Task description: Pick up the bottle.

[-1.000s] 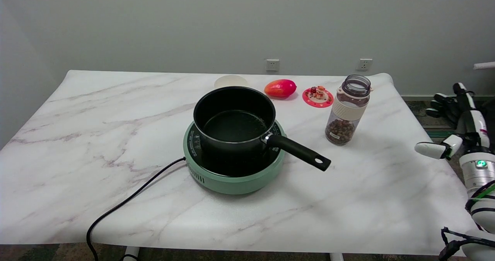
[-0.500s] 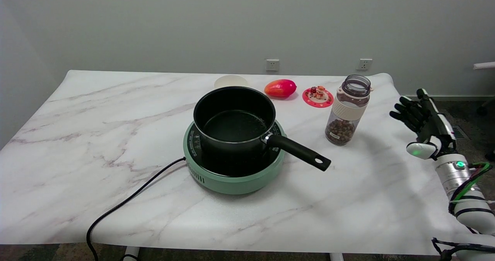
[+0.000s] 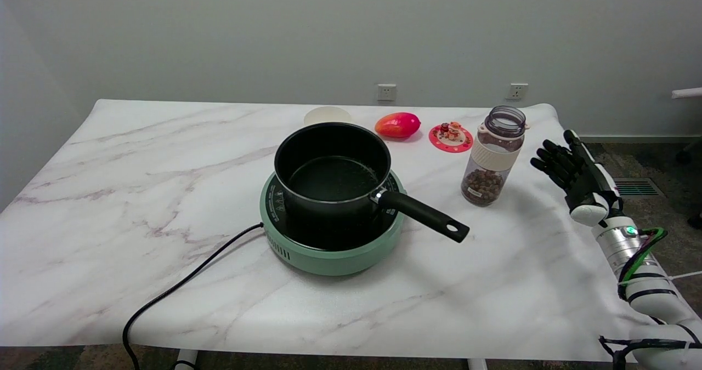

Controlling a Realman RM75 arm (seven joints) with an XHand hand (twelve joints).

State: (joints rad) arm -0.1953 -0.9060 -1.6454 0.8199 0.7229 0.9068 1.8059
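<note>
- Bottle [image 3: 494,156] stands upright on the marble table [image 3: 109,194], toward the far right part, its mouth uncapped; a cream band wraps its middle and brown round bits fill the bottom part.
- Right hand [image 3: 573,175] hovers above the table's right edge, near the bottle but apart from it, on the bottle's right side. Its dark fingers [image 3: 548,161] are spread and point toward the bottle, and they hold nothing.
- White arm [image 3: 641,271] runs from the hand down to the lower right corner, with a small green light at the wrist.
- Black saucepan [image 3: 332,170] sits on a green hotplate [image 3: 329,249] in the middle of the table, left of the bottle; its handle [image 3: 425,215] points toward the lower right, ending short of the bottle.
- Black cable [image 3: 181,285] leads from the hotplate off the near edge.
- Red-orange fruit [image 3: 397,124] lies behind the pan, with a pale round lid or dish [image 3: 327,115] to its left.
- Pink coaster [image 3: 451,137] with small figures on it lies just beyond the bottle, on its left.
</note>
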